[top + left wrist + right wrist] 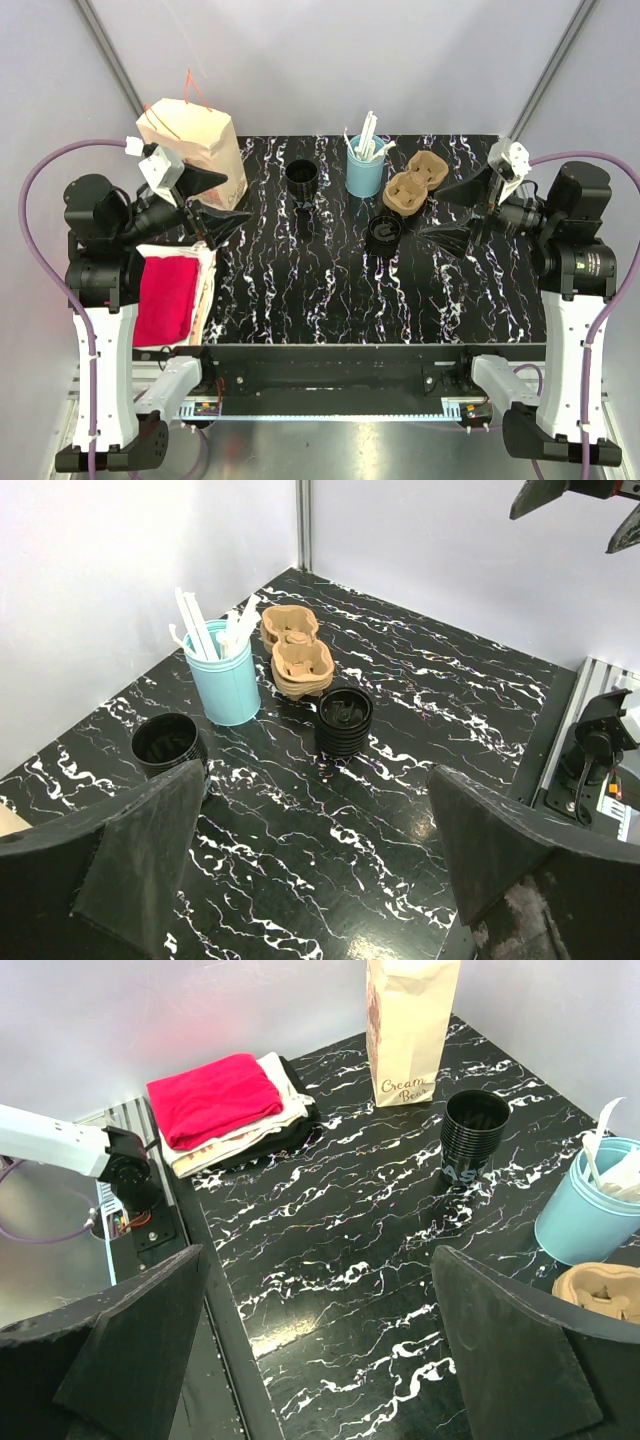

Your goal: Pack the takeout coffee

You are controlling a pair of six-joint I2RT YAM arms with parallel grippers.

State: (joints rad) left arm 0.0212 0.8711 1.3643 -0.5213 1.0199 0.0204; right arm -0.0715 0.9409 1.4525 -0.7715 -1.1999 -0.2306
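Observation:
A short stack of black cup lids stands upright on the black marble table's middle right. It also shows in the left wrist view (345,718). It is out of the right wrist view. A tan paper bag (195,140) stands at the back left, also in the right wrist view (410,1022). My left gripper (232,200) is open and empty beside the bag. My right gripper (435,211) is open and empty, just right of the lids. Both show open jaws over bare table in the wrist views (315,775) (318,1252).
A lidless black cup (301,177) stands at the back middle. A light-blue cup of white straws (366,170) and stacked brown pulp carriers (413,185) stand behind the lids. A red cloth on folded pale cloths (167,297) lies at the left edge.

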